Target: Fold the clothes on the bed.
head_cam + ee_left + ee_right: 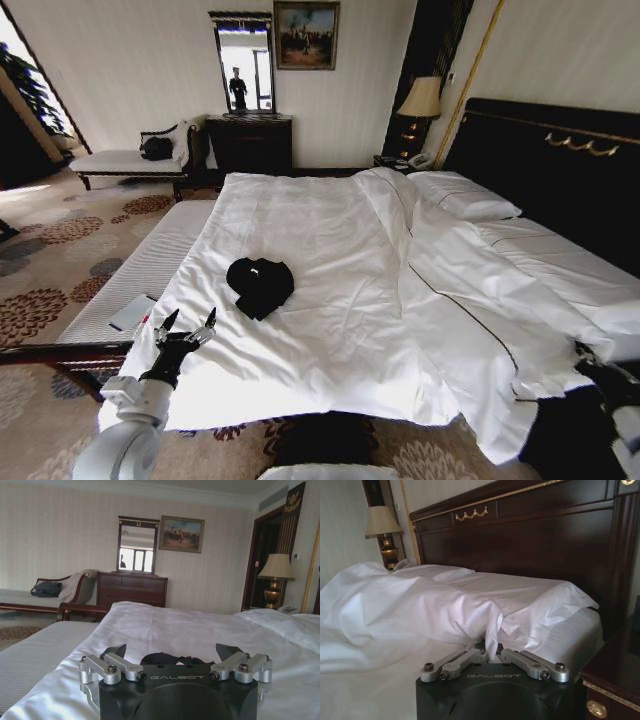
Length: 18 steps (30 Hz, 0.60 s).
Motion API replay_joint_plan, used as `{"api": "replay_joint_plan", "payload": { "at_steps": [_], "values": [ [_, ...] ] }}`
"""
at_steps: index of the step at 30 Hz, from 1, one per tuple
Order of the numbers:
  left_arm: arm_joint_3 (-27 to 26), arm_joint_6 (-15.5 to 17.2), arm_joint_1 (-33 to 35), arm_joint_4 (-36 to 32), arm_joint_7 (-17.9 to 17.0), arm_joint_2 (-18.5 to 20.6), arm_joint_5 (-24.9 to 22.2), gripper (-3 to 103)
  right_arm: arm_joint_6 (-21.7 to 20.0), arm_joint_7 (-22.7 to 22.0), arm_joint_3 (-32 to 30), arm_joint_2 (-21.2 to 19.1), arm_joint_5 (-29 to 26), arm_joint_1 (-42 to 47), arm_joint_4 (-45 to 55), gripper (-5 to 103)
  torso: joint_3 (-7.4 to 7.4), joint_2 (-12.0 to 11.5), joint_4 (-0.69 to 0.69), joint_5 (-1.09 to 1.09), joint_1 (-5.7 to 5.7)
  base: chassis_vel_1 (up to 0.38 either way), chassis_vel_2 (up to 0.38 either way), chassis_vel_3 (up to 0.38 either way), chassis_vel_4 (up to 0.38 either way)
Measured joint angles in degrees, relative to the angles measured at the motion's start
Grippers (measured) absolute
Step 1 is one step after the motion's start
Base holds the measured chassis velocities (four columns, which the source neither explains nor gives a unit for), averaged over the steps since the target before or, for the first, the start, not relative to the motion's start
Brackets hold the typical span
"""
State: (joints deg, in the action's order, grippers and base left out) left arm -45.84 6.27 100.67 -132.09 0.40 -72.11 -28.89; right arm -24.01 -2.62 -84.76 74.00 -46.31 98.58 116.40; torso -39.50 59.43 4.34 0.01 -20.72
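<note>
- Hovering low over the near left corner of the bed [330, 300], the left gripper [186, 325] is standing wide apart, its two dark fingertips [116, 651] splayed and holding nothing.
- Pointing across the white duvet [200, 630], it is staying still short of the clothes [260, 285], which are lying just beyond it, apart from the fingers.
- The clothes are sitting as one crumpled black heap on the left half of the bed, near the foot, with a fleck of white print showing; not spread flat, not folded.
- The right gripper [495, 656] is pulling the duvet at the near right side of the bed, well away from the dark headboard [530, 535]; its linkages look drawn inward, and the tips are shut on a hanging fold of sheet [494, 630].
- Step in hand, as I judge it: pulling the duvet flat on the right side, with folding itself not yet begun.
- Next move is calling for the right gripper to finish drawing the duvet over the bed and let it go.
</note>
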Motion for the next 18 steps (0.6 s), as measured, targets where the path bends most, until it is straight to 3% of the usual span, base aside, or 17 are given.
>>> {"api": "replay_joint_plan", "payload": {
  "at_steps": [7, 18],
  "values": [
    [-0.1, 0.0, -0.1, 0.3, 0.0, 0.1, 0.0, 100, 2.8, 0.9, -3.2, -0.4, 5.6, -0.8, -8.4, 1, 0.00, 0.0, -0.01, 0.01, 0.00, 0.000, 0.000, 0.000, 0.000],
    [-0.5, 0.2, -0.3, -0.4, 0.0, -0.5, 1.0, 100, 6.1, 0.9, -3.9, -2.9, 7.5, -3.3, -19.2, 1, 0.00, 0.0, -0.04, 0.00, 0.00, 0.000, 0.000, 0.000, 0.000]
  ]
}}
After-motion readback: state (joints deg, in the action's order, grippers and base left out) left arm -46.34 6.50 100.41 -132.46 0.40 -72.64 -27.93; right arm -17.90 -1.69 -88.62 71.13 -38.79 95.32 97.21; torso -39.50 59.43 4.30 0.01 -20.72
